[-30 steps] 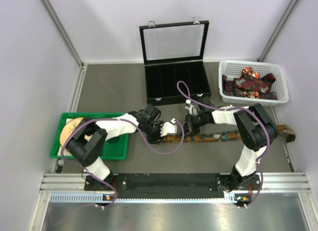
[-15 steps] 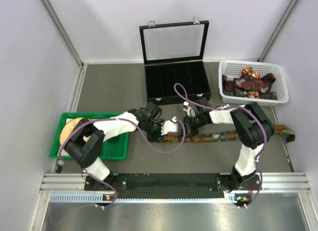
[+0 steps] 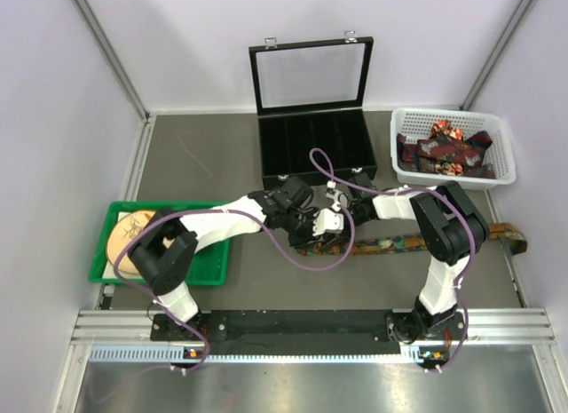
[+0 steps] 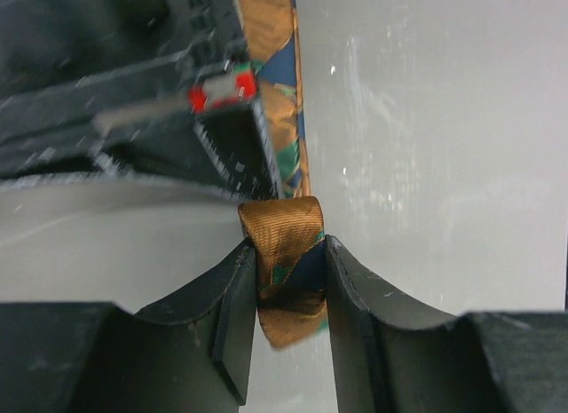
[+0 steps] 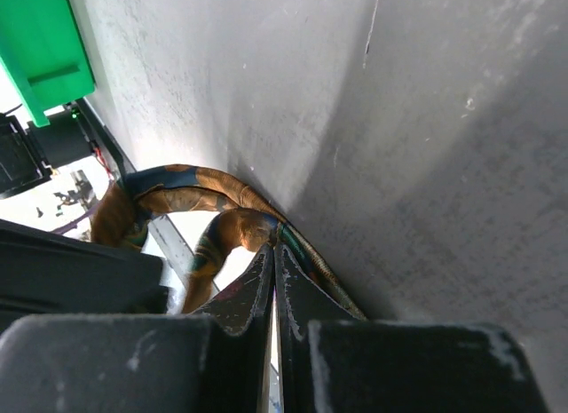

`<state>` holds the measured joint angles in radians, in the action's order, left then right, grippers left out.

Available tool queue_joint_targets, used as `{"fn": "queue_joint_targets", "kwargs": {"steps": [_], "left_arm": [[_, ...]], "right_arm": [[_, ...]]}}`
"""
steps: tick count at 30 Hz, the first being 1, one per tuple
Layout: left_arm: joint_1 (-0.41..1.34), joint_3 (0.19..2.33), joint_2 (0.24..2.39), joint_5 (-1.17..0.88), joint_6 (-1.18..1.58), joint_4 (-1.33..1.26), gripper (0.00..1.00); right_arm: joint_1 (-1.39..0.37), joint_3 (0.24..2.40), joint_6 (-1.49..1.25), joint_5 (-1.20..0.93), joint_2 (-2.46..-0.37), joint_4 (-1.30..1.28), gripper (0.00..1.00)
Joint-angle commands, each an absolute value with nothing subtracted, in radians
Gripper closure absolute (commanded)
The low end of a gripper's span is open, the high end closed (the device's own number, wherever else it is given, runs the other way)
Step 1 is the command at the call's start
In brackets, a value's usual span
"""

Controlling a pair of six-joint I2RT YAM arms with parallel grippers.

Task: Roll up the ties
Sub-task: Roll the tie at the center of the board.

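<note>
Arms both reach inward, wrists meeting just in front of case (image 3: 312,151). L pincer (image 4: 288,253) pinches folded end of tie (image 4: 282,228). R pincer (image 5: 273,253) pressed together, tips at tie; can't tell if fabric's caught. Rest of tie lies flat on tabletop (image 3: 195,164), running right past case to tabletop's right edge. Basket (image 3: 499,138) w/ more ties (image 3: 444,151) sits right of case; tray (image 3: 209,260) well left, nearer arms.

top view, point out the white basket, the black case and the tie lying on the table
white basket (image 3: 453,179), top view, front wall
black case (image 3: 297,176), top view, front wall
tie (image 3: 390,245), top view, flat middle stretch
</note>
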<state>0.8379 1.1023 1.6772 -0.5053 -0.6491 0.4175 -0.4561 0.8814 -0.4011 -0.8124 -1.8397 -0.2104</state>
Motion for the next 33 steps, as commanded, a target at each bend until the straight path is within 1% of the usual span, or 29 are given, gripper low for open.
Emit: {"fn": "queue_joint_targets", "kwargs": {"steps": [1, 6, 8, 9, 10, 12, 13, 16, 18, 22, 33], "left_arm": [[0.865, 1.149, 1.735, -0.534, -0.606, 0.345, 0.6], [0.867, 1.152, 1.759, -0.517, -0.612, 0.331, 0.6], [0.867, 1.144, 1.756, -0.52, -0.618, 0.331, 0.6], [0.867, 1.14, 1.756, -0.52, -0.62, 0.328, 0.6], [0.867, 1.137, 1.756, -0.519, -0.621, 0.325, 0.6], [0.867, 1.135, 1.758, -0.522, -0.624, 0.321, 0.6], [0.867, 1.134, 1.759, -0.522, -0.623, 0.318, 0.6], [0.867, 1.135, 1.759, -0.522, -0.621, 0.311, 0.6], [0.865, 1.135, 1.761, -0.522, -0.621, 0.31, 0.6], [0.865, 1.14, 1.769, -0.523, -0.617, 0.305, 0.6], [0.865, 1.138, 1.779, -0.534, -0.607, 0.285, 0.6]], "right_arm": [[-0.465, 0.923, -0.345, -0.779, -1.798, -0.254, 1.0], [-0.39, 0.946, -0.253, -0.793, -1.721, -0.4, 1.0], [-0.362, 0.951, -0.201, -0.82, -1.695, -0.477, 0.96], [-0.339, 0.95, -0.186, -0.839, -1.692, -0.492, 0.94], [-0.328, 0.946, -0.158, -0.865, -1.689, -0.517, 0.88], [-0.319, 0.936, -0.144, -0.917, -1.686, -0.515, 0.82], [-0.318, 0.931, -0.149, -0.945, -1.689, -0.506, 0.75], [-0.319, 0.922, -0.207, -1.047, -1.721, -0.425, 0.67], [-0.319, 0.916, -0.259, -1.095, -1.746, -0.342, 0.65], [-0.334, 0.92, -0.287, -1.141, -1.781, -0.29, 0.65], [-0.364, 0.881, -0.29, -1.129, -1.845, -0.241, 0.65]]}}
